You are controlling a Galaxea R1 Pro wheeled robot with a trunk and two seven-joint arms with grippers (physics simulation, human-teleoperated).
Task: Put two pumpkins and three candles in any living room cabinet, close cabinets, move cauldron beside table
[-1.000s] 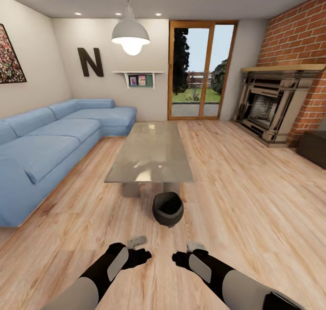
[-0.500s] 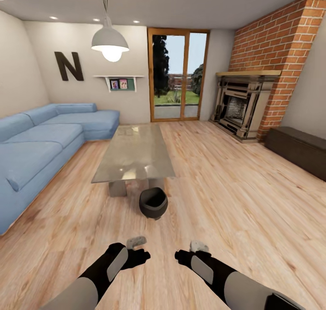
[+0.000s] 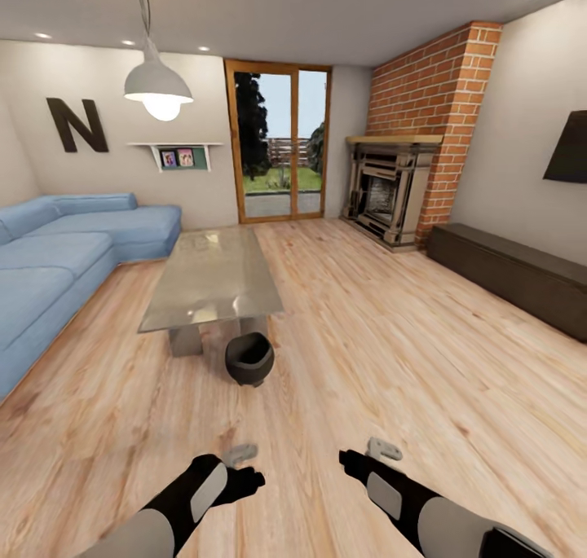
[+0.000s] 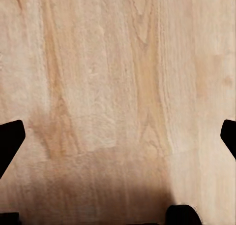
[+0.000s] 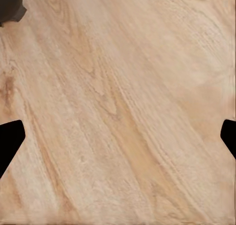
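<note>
Head view, nearest first: the left hand point(image 3: 239, 454) and right hand point(image 3: 383, 449) hang low over the wooden floor point(image 3: 391, 354), palms down and apart from each other, neither holding anything. In both wrist views the dark fingertips point(image 4: 11, 139) sit at opposite edges of the picture with bare floor planks between them, so each hand is spread wide; the same holds for the right fingertips point(image 5: 10, 136). Beyond the hands, the black cauldron point(image 3: 249, 358) stands on the floor with its mouth tilted toward the camera, just beside the near end of the table, whose glass tabletop point(image 3: 212, 277) reflects the ceiling light; whether pot and table base touch cannot be told. A dark shape at one corner of the right wrist view may be the cauldron, but this is uncertain. To the left of the table runs a blue sofa point(image 3: 57, 273). Along the right wall stands the long, low dark-brown cabinet point(image 3: 514, 277), its fronts closed as far as can be seen, well apart from the cauldron. Farther back are a fireplace point(image 3: 387, 195) set in a brick chimney, a glass door point(image 3: 277, 147) to the garden, a pendant lamp point(image 3: 157, 85), and a wall letter N point(image 3: 77, 125).
</note>
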